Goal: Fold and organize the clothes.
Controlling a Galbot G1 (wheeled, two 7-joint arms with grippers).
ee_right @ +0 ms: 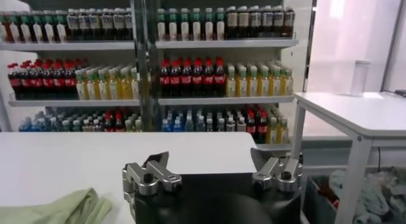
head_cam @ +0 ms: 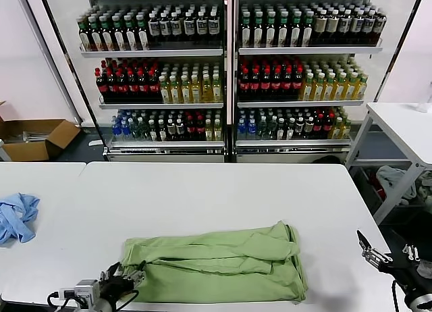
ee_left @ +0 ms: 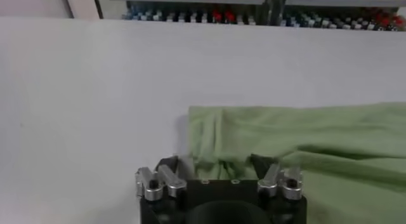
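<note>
The light green shirt (head_cam: 216, 261) lies folded into a wide rectangle on the white table (head_cam: 202, 190), near its front edge. Its collar, buttons and graphic are hidden in the fold. My left gripper (head_cam: 125, 281) is low at the shirt's left end. In the left wrist view it (ee_left: 216, 163) is open, with the shirt's (ee_left: 304, 136) bunched corner lying between the spread jaws. My right gripper (head_cam: 368, 248) hovers off the table's right edge, apart from the shirt. In the right wrist view it (ee_right: 209, 158) is open and empty, and a corner of the shirt (ee_right: 57, 209) shows.
A light blue cloth (head_cam: 17, 217) lies crumpled on the adjoining table at far left. Open shelves of bottles (head_cam: 229, 75) stand behind the table. A cardboard box (head_cam: 34, 138) sits on the floor at left. A second white table (head_cam: 405, 123) stands at right.
</note>
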